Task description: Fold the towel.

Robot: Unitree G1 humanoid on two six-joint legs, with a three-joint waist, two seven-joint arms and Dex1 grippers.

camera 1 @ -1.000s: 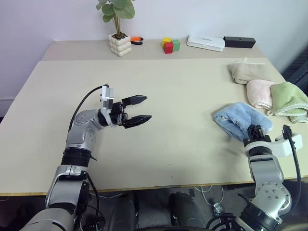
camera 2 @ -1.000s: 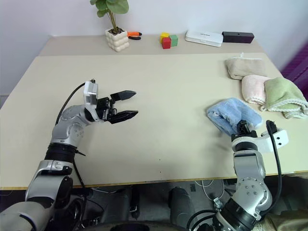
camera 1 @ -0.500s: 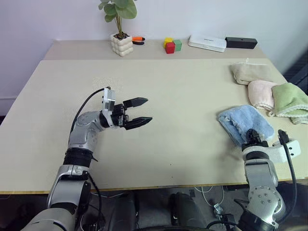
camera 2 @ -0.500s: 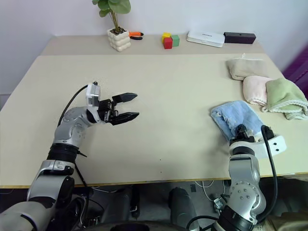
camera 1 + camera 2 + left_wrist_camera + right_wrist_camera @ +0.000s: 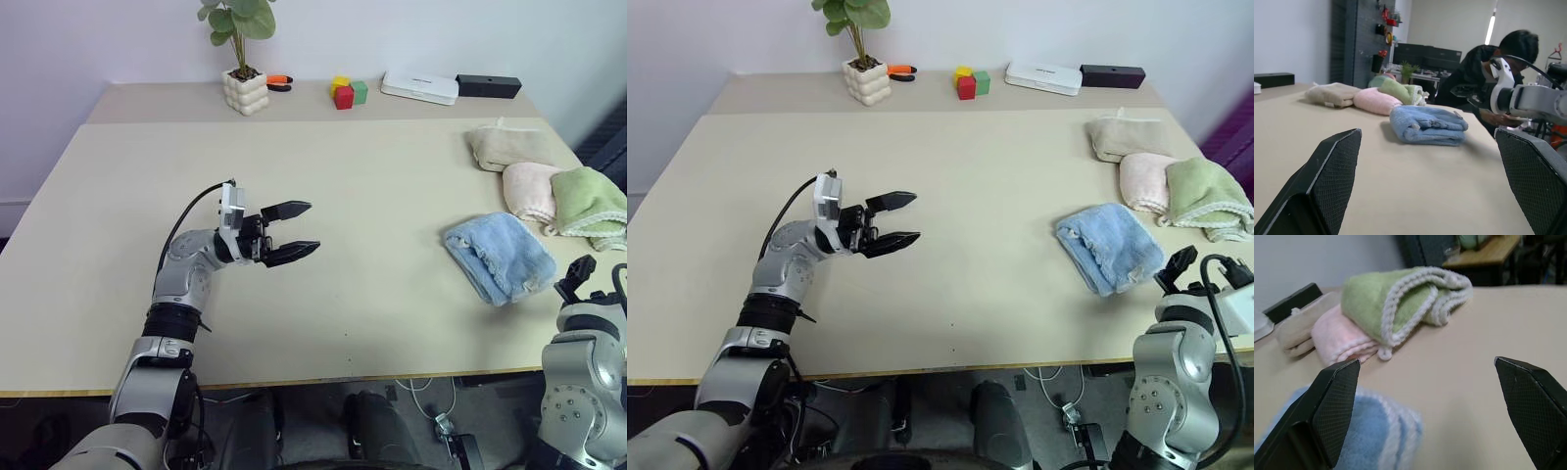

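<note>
currently the beige table (image 5: pixel 353 186) carries the folded light blue towel (image 5: pixel 498 257) at its right side, near edge, resting free of both grippers. far of it lie a green towel (image 5: pixel 586 203), a pink towel (image 5: pixel 529 189) and a beige towel (image 5: pixel 506 145). left gripper (image 5: pixel 294 230) hovers mid-table, fingers spread, empty. right gripper (image 5: pixel 1425 396) sits just right of the towel, fingers spread, released.

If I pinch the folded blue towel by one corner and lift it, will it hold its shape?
Probably not. The towel is soft terry lying in loose layers, so a corner lift would likely let it flop open. It looks light and rough-napped, so slipping out of the fingers seems unlikely. Pushed across the table, it would probably bunch rather than slide whole.
</note>
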